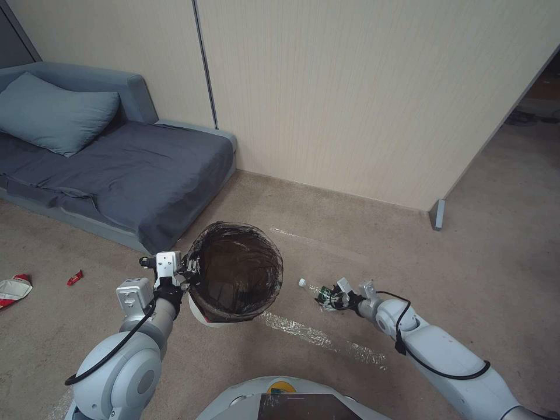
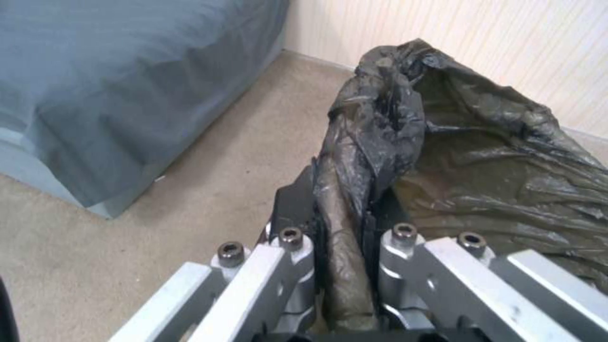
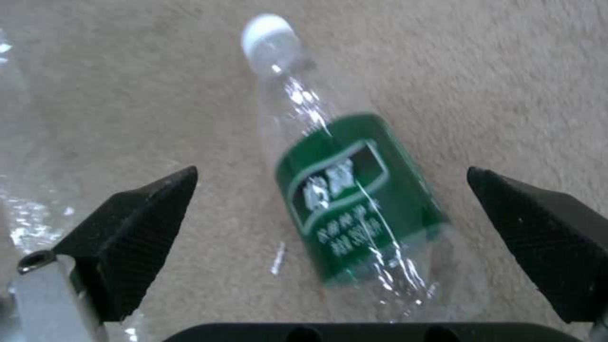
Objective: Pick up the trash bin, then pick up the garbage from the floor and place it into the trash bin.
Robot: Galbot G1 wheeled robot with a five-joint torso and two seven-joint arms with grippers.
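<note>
The left gripper [image 1: 189,269] is clenching the left rim of the bin [image 1: 236,274], pinching the dark liner [image 2: 380,142] between its fingers [image 2: 298,204] and holding the bin raised above the floor [image 1: 361,256], mouth up, near the robot's front. Just right of the bin, the right gripper [image 1: 326,296] is reaching down low with its fingers [image 3: 133,223] spread wide on either side of the bottle [image 3: 355,199]. The clear, green-labelled bottle is lying on its side on the beige carpet, white cap [image 1: 301,283] pointing left toward the bin; neither finger is touching it. Strips of shiny tape [image 1: 315,335] are running across the carpet near the bottle. At far left, a grey-blue bed [image 1: 122,175] with a pillow [image 1: 55,111] is sitting against the pale panelled wall [image 1: 361,93]. More litter is lying on the carpet at the left edge: a crushed red-white cup [image 1: 13,289] and a small red wrapper [image 1: 74,277].
</note>
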